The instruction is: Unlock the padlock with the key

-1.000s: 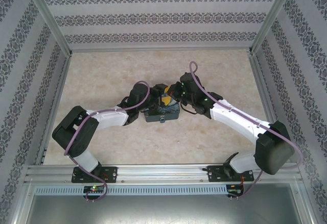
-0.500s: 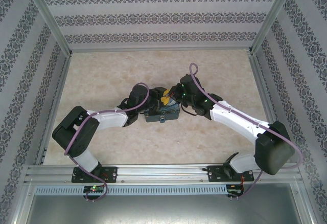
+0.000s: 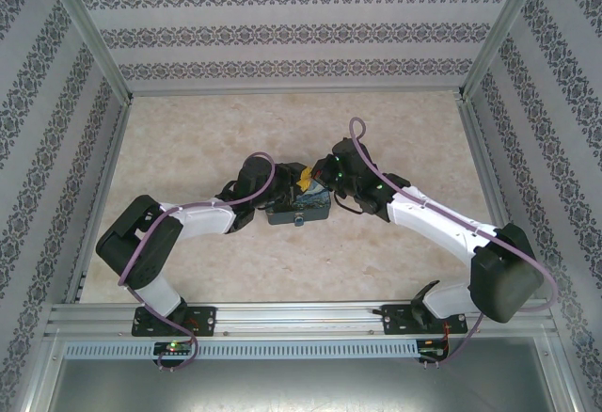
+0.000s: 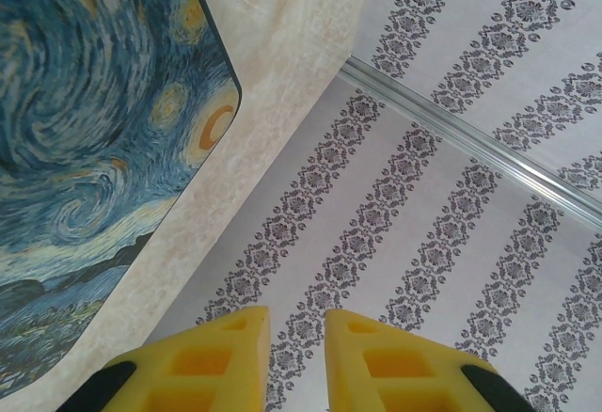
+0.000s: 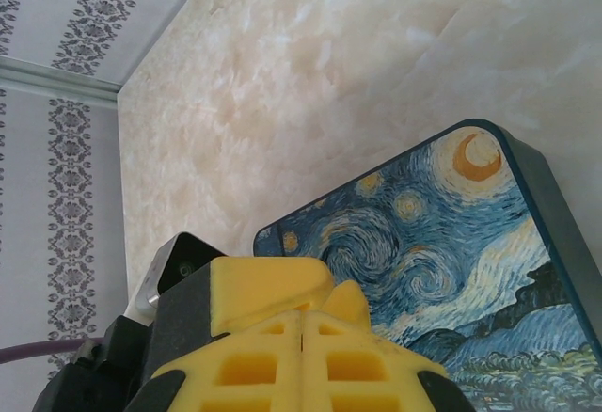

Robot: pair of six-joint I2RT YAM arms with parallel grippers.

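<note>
Swirls in the Starry Night manner, blue with yellow stars and an orange crescent, cover the lid of the box (image 5: 442, 233) that sits mid-table where your two arms meet. Your left gripper (image 4: 296, 337) hangs just past one rounded corner of that lid. Its yellow fingers (image 4: 212, 360) are parted by a slim gap, with wallpaper showing through and nothing between them. Your right gripper (image 5: 301, 327) hangs over another part of the lid, its yellow pads pressed flat together along one seam. You cannot tell whether anything thin is pinched inside.

From above, a small pale spot (image 3: 294, 216) shows on the box's near wall, too small to say whether it is the padlock. You cannot tell where the key lies either.

The tabletop (image 3: 395, 139) is a beige, marble-look sheet. Wallpaper (image 3: 282, 31) in pale stripes with bands of dark damask motifs lines three sides, framed by aluminium rails (image 3: 310, 313). Purple cables (image 3: 212, 207) run along both arms.
</note>
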